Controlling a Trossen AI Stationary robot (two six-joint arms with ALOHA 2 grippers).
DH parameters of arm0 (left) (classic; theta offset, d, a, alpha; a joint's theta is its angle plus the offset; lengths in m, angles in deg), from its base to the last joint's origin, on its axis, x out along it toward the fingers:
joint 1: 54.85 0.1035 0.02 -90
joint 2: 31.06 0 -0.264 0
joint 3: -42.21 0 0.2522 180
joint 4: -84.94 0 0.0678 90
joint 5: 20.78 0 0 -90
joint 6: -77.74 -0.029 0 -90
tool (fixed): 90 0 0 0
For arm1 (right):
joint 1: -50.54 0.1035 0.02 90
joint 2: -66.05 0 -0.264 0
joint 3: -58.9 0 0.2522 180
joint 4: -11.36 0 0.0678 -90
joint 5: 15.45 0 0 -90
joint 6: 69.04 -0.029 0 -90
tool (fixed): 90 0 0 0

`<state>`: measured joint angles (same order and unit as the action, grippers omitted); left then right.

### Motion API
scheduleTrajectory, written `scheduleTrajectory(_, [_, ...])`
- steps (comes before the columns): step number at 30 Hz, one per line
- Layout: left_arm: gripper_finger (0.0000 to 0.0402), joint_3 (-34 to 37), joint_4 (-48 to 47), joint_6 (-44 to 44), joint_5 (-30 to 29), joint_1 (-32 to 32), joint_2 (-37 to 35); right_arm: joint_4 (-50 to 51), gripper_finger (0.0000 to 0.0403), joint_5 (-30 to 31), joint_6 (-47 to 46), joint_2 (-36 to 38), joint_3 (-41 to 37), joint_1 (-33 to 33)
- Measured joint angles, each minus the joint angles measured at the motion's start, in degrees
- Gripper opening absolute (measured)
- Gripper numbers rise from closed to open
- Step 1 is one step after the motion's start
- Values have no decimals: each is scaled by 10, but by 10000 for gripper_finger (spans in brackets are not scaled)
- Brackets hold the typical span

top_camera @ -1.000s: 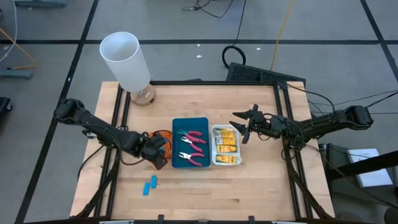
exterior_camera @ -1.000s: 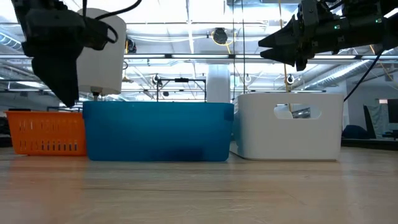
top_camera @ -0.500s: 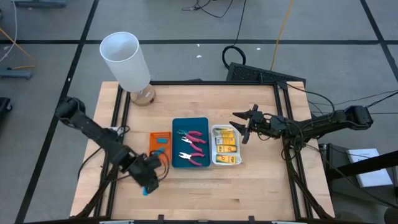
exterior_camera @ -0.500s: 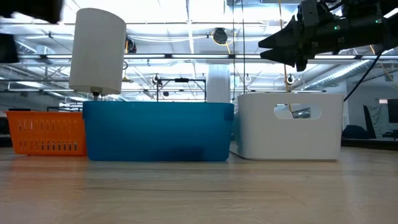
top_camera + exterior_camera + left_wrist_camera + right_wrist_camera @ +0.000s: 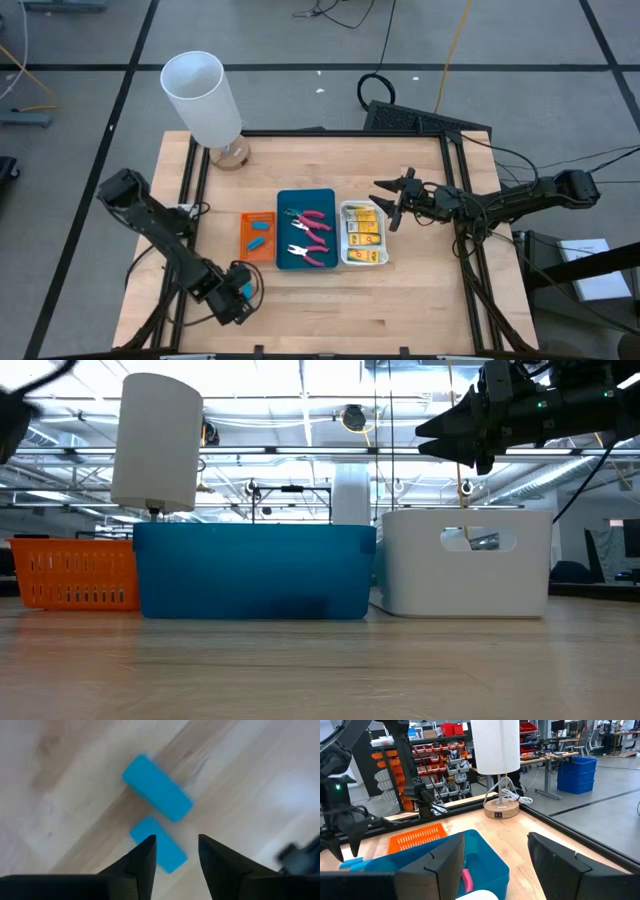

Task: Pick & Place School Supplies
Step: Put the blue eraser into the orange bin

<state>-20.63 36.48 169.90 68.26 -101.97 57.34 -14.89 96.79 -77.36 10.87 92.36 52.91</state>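
Observation:
Two light-blue stubby pieces [image 5: 157, 795] [image 5: 167, 856] lie flat on the bare wood near the table's near-left corner [image 5: 246, 291]. My left gripper [image 5: 177, 850] [image 5: 233, 300] hovers over them, open and pointing down, its fingertips on either side of the nearer piece. Two more light-blue pieces lie in the orange tray [image 5: 245, 228]. Pink-handled pliers [image 5: 312, 222] lie in the blue tray [image 5: 288, 198], and yellow packets [image 5: 363, 236] in the white tray [image 5: 347, 258]. My right gripper [image 5: 392, 205] [image 5: 440, 430] waits open, raised above the white tray's right side.
The tall white cylinder [image 5: 203, 98] stands on its round wooden base [image 5: 232, 155] at the far-left corner. The three trays sit side by side mid-table. Bare wood lies along the near edge [image 5: 400, 310] and to the far side of the trays.
My left gripper has moved from over the orange tray toward the table's near edge and a little left, ending above the two light-blue pieces on the wood. It has left the low view. The orange tray and the two light-blue pieces in it now show.

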Motion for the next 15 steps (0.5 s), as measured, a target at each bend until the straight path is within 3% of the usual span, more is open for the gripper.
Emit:
scheduleTrajectory(6, [136, 0, 4, 28, 118, 33, 40, 0, 210, 0, 0, 0, 0, 0])
scheduleTrajectory(15, [131, -1, 13, 144, 148, 61, 48, 0, 210, 0, 0, 0, 0, 0])
